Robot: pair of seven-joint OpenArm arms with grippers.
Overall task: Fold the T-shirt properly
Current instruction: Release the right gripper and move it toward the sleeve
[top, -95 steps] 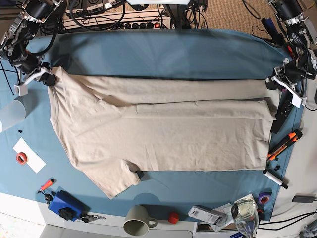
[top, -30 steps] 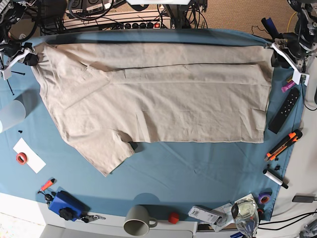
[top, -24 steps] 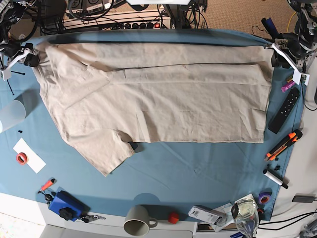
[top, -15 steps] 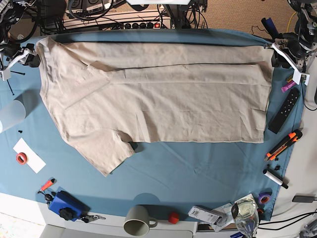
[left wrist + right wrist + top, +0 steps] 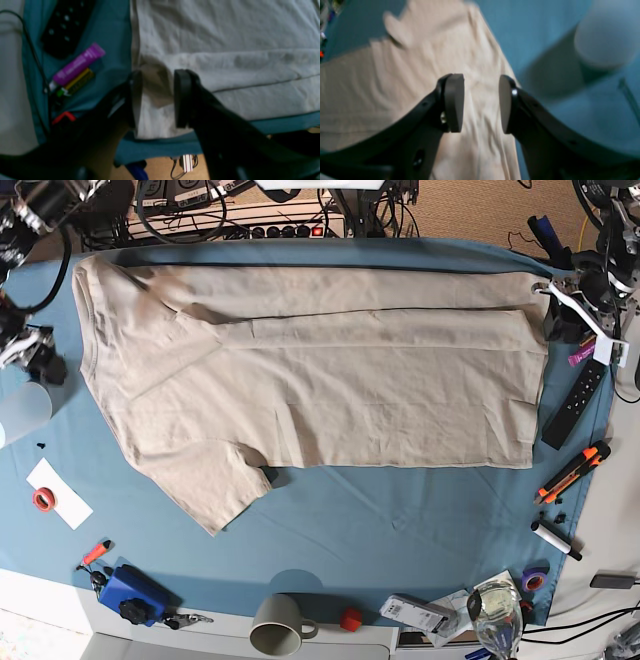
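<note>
The beige T-shirt (image 5: 320, 380) lies spread flat across the far half of the blue cloth (image 5: 400, 520), collar side at the left, one sleeve (image 5: 215, 490) pointing toward the near edge. My left gripper (image 5: 557, 318) stands open at the shirt's far right corner. In the left wrist view its jaws (image 5: 156, 100) straddle the hem of the T-shirt (image 5: 225, 37) without pinching it. My right gripper (image 5: 42, 362) is open just off the shirt's left edge. In the right wrist view it (image 5: 481, 105) hovers over the T-shirt (image 5: 395, 87) with nothing between the fingers.
A translucent cup (image 5: 22, 410) stands near my right gripper. A black remote (image 5: 578, 402), a purple tube (image 5: 77, 63), orange cutters (image 5: 575, 470) and a marker (image 5: 555, 540) lie along the right edge. A mug (image 5: 278, 625), a blue item (image 5: 130, 593) and a tape roll (image 5: 44, 498) sit near the front.
My right gripper has let go of the shirt's far left corner, opened, and drawn back toward the near left. The corner now lies flat. My left gripper has risen.
</note>
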